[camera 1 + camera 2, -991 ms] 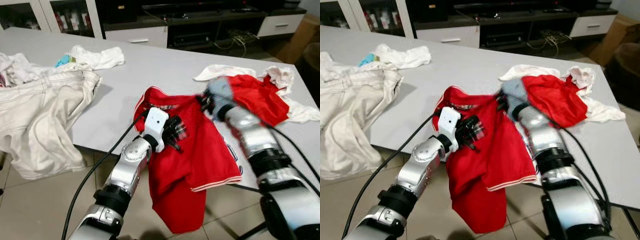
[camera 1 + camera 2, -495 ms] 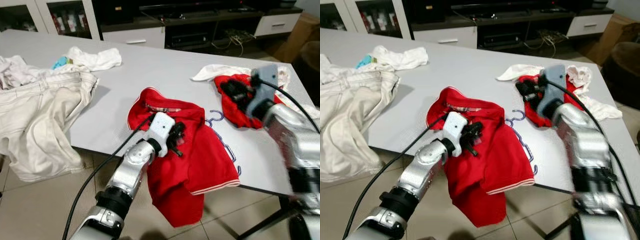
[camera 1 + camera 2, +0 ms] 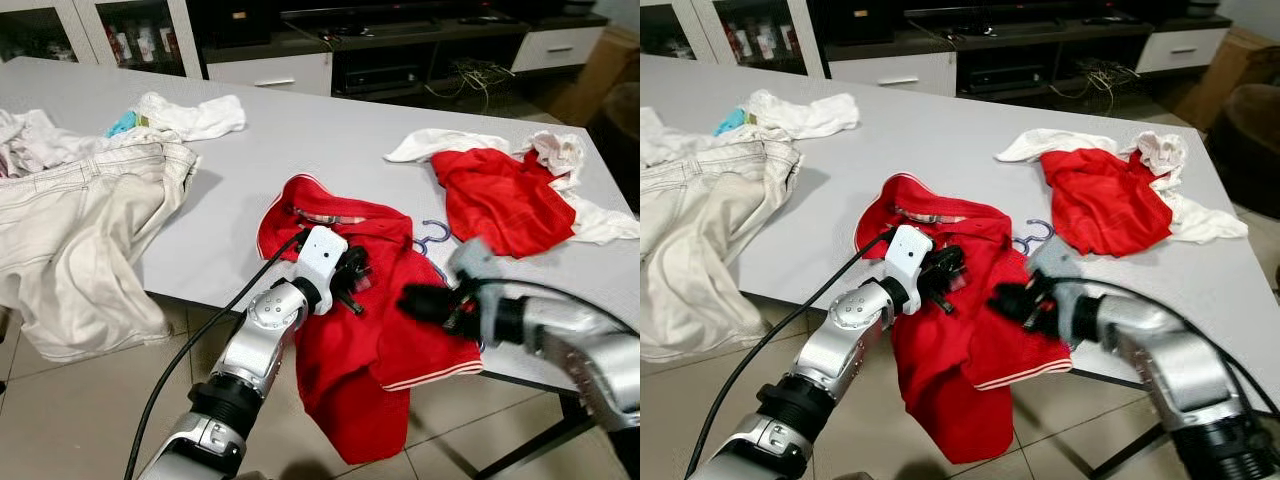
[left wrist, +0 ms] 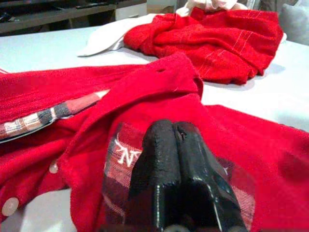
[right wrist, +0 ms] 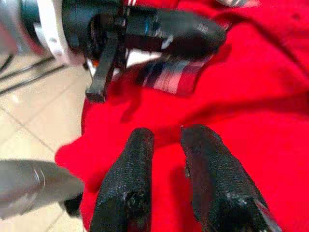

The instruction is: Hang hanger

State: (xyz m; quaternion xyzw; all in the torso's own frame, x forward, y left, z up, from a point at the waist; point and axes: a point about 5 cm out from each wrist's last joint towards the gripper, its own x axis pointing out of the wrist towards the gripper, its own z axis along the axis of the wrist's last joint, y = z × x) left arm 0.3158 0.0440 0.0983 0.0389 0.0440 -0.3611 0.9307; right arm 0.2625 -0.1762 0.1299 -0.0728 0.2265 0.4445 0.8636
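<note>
On the bench (image 3: 300, 130) edge, the hanger (image 3: 432, 234) lies mostly under the red shirt (image 3: 400, 320): light, stiff, best taken at its exposed hook. Left tool (image 4: 175, 159) pinches shirt fabric; right tool (image 5: 166, 164), slightly parted, hovers empty.

Grey table (image 3: 320, 140), red shirt (image 3: 385, 310), beige trousers (image 3: 80, 230)
</note>
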